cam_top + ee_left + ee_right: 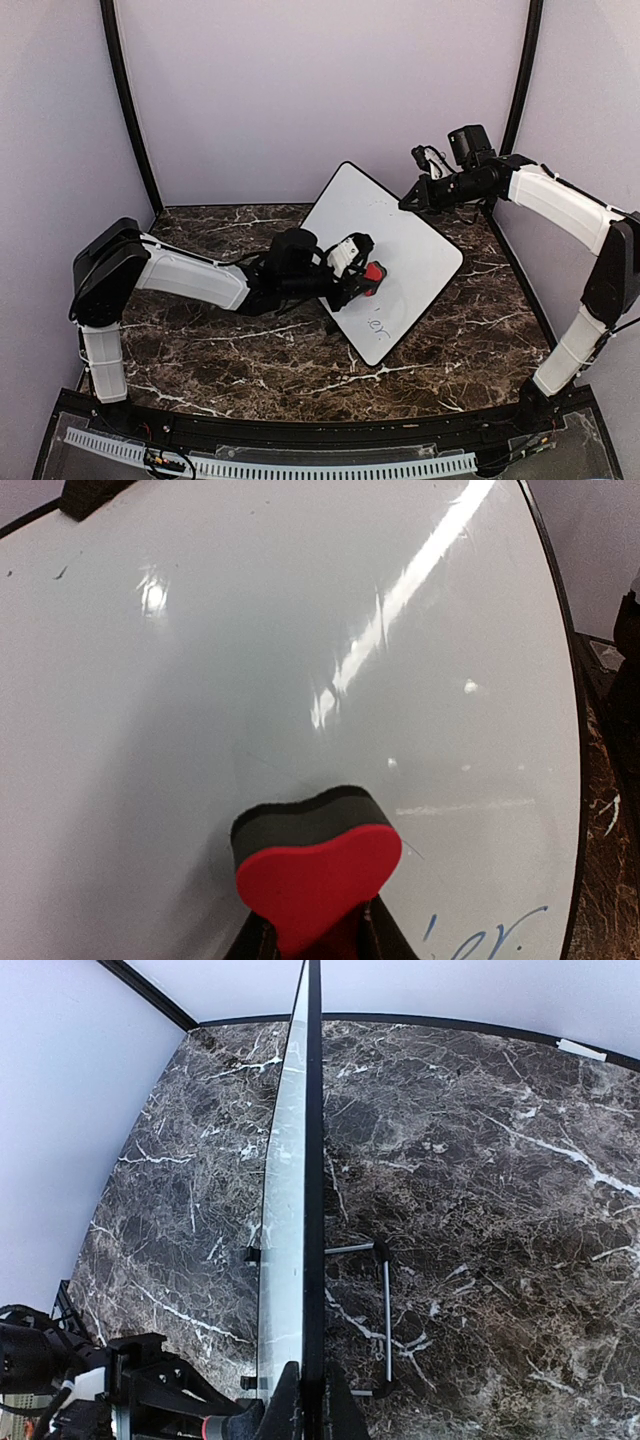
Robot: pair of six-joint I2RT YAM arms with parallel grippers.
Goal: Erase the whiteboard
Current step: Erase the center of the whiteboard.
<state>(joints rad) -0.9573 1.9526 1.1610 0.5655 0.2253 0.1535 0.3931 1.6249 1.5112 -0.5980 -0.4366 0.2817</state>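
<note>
The left gripper [358,278] was clenched on a red eraser [373,272] with a dark felt face, which was pressed against the whiteboard [400,225]. The whiteboard was held tilted above the marbled desk [230,350], its upper edge pinched tight by the right gripper [410,198]. Blue handwriting [377,325] was seen near the lower corner, below the eraser. A wire stand [385,1310] was seen behind the board.

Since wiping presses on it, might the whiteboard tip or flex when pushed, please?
Probably stiff: the whiteboard edge looks straight. Propped tilted on a thin wire stand, it could tip, though the right gripper clamping its edge should steady it. Its glossy face looks slippery.
</note>
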